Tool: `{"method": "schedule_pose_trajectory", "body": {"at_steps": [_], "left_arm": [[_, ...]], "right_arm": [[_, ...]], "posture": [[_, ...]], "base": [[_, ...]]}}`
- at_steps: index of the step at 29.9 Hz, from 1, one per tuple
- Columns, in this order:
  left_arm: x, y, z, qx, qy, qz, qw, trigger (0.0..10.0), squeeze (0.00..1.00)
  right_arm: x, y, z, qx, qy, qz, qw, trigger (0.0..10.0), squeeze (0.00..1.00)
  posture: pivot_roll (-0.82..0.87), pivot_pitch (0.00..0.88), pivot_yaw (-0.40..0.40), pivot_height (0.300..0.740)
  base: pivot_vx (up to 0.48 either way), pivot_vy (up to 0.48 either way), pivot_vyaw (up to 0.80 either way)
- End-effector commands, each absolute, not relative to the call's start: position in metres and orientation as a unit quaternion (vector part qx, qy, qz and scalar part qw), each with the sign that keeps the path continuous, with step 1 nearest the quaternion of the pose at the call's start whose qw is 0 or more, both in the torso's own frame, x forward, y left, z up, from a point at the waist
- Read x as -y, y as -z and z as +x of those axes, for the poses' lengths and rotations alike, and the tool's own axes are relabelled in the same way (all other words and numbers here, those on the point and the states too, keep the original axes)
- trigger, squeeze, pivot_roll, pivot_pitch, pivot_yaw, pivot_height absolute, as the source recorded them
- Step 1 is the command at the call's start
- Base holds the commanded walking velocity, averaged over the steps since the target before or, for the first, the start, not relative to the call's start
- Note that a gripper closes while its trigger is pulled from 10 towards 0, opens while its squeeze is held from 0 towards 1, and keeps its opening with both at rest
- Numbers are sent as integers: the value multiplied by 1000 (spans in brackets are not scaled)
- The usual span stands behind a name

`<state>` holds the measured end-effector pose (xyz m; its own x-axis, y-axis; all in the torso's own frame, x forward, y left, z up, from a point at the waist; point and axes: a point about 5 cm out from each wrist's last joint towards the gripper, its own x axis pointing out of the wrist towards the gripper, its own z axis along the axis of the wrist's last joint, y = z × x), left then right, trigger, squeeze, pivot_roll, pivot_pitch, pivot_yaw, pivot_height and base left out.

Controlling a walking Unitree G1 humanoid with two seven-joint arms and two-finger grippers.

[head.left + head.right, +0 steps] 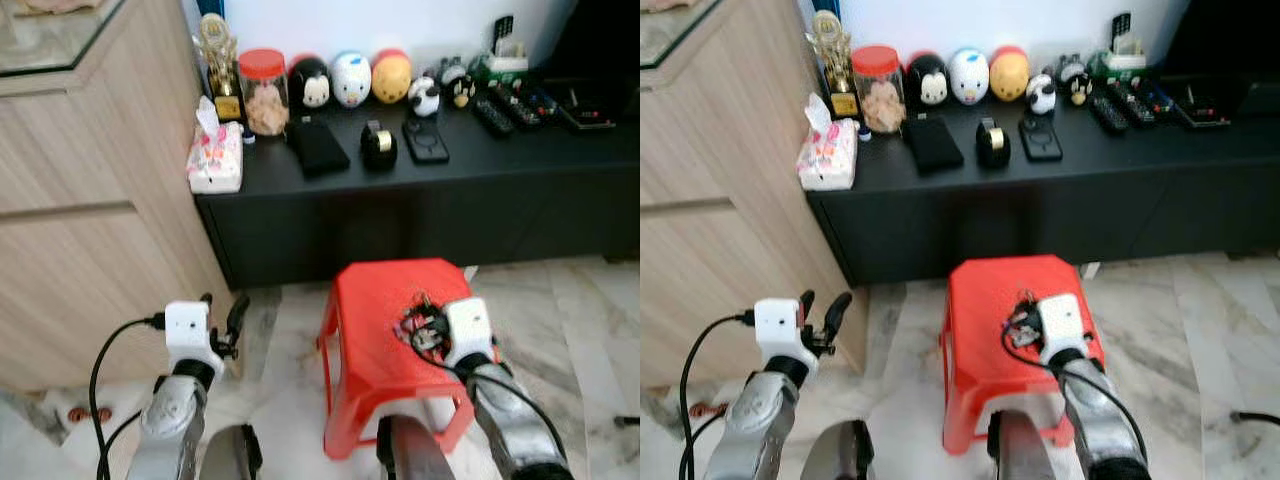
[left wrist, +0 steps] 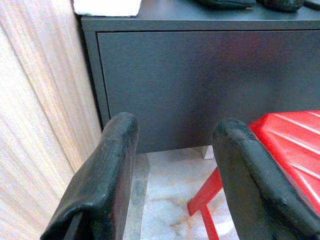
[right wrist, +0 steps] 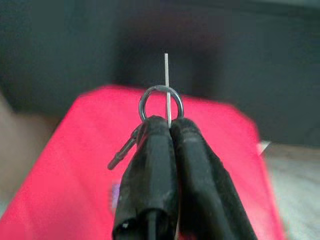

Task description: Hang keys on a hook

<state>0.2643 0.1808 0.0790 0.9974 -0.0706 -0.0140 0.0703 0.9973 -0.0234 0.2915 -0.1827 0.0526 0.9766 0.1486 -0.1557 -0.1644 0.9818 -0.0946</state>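
Keys (image 3: 150,125) sit pinched between the closed fingers of the right gripper (image 3: 167,125), held over the red stool (image 1: 375,320) near its right edge, the ring poking out past the fingertips. They look light, stiff and slick, likely to swing; holding low on the ring leaves its loop free for a hook. The left gripper (image 2: 175,150) hangs wide apart, empty, beside the wooden cabinet (image 1: 80,200).
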Motion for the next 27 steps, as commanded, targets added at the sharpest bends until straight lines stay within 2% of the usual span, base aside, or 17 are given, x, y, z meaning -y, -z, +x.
{"method": "schedule_pose_trajectory", "body": {"at_steps": [1,2,8,18,27], "left_arm": [[-180,-77,265,-13,37,-9,999,10000,0],[-180,-77,266,-12,37,-9,999,10000,0],[-180,-76,266,-11,37,-9,999,10000,0],[-179,-77,267,-7,40,-9,999,10000,0],[-178,-77,268,-5,44,-11,999,10000,0]], "right_arm": [[187,-74,294,-14,-42,-39,998,0,0],[190,-88,296,24,-16,-24,999,0,0],[187,-113,297,85,4,-9,996,0,0],[175,-166,283,202,54,-103,973,0,0],[187,-171,275,207,111,-146,961,0,0]], "posture": [[-128,81,-9,601],[-129,78,-9,601],[-129,64,-10,601],[-132,26,-5,601],[-133,30,-2,601]], "base": [[0,0,0],[0,0,0],[0,0,0],[0,0,0],[0,0,0]]}}
